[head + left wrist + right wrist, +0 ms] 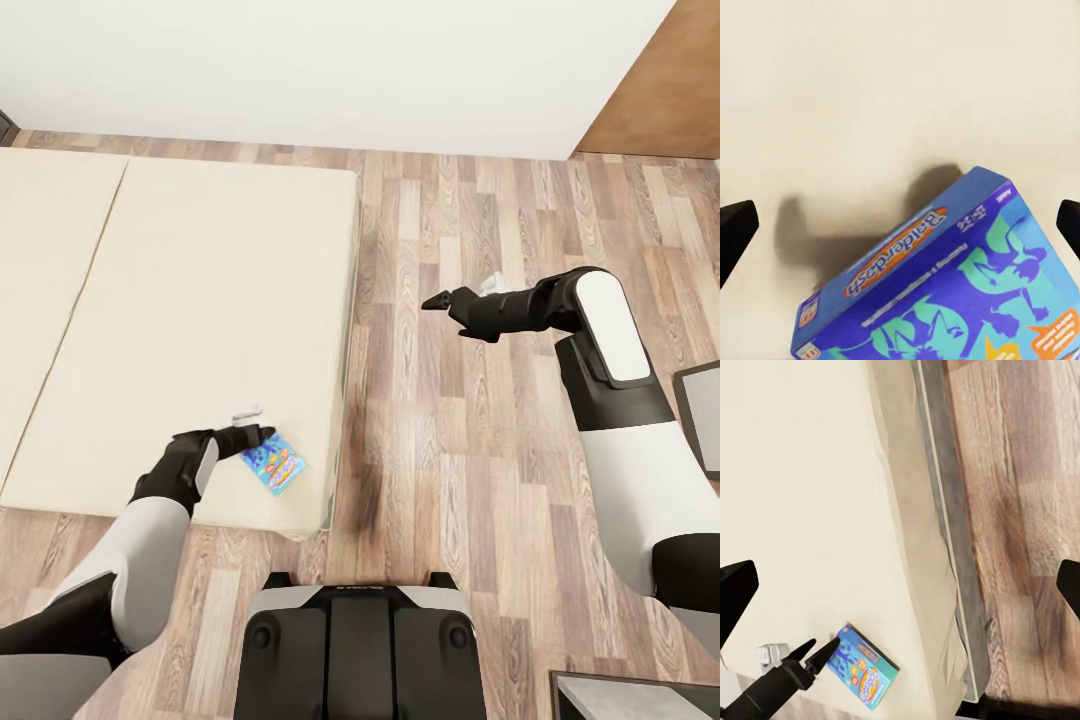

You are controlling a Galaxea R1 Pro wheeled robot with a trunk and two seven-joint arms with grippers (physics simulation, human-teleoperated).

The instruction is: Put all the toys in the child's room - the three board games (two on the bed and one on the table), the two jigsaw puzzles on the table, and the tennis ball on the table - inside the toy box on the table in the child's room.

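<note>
My left claw point(262, 434) hangs spread wide just over the bed point(200, 300), its fingers apart so they can drop either side of the small blue game box point(274, 468). That box lies flat right under and just beyond the tips, near the mattress corner closest to me, easy to reach from the edge. My right claw point(432, 300) waits off over the wooden floor point(450, 450), well clear, also released and carrying nothing.
</note>
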